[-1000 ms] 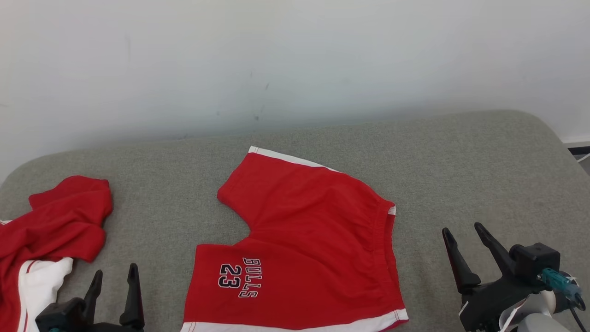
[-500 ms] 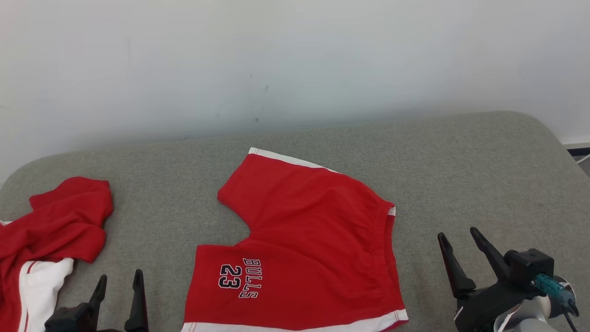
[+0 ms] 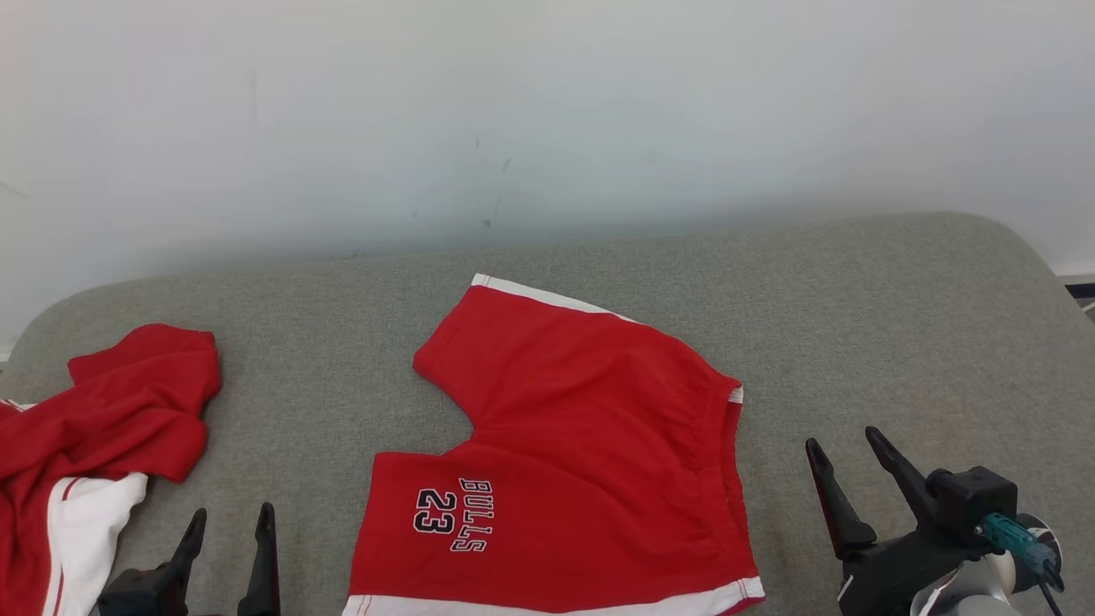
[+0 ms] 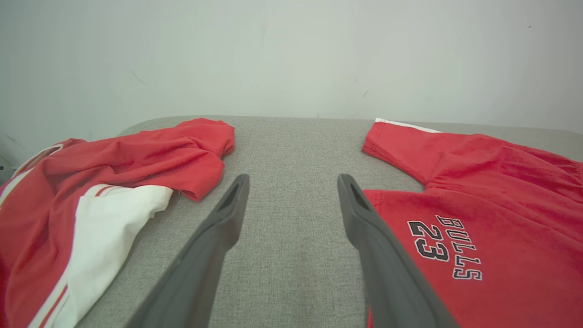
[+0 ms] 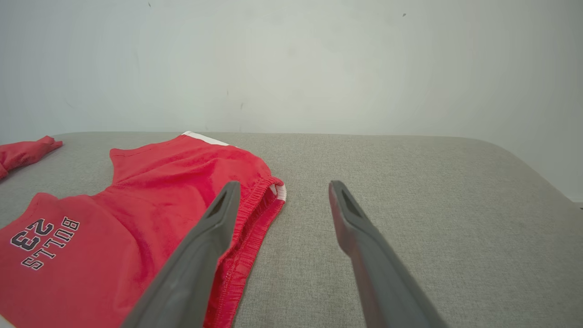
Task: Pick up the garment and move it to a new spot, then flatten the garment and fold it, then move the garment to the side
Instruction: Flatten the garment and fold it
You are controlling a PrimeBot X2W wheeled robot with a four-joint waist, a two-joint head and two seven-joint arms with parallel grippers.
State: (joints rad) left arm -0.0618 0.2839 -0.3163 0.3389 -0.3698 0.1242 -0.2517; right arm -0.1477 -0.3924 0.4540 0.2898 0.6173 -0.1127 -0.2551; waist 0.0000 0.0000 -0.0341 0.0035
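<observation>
The red shorts (image 3: 590,462) lie spread out in the middle of the grey padded surface (image 3: 898,325), which stands against a pale wall (image 3: 547,103). The waistband is on the robot's right side. One leg points toward the wall and has a white stripe along its outer side. The other leg points to the left, and it also has a white side stripe, at the bottom edge of the head view. On this near leg there is a dark print, "BULLS 23". The cloth is mostly flat, with some soft wrinkles near the waistband.

The left gripper (image 3: 234,511) is at the lower left, over the bare surface between the shorts and a crumpled red and white jersey (image 3: 111,419), which lies at the left end. Its two fingers are spread wide and there is nothing between them. In the left wrist view one finger crosses the edge of the near leg, but it does not touch the cloth.

The right gripper (image 3: 842,437) is at the lower right, just beside the waistband, over bare surface. Its fingers are also wide apart and hold nothing.
</observation>
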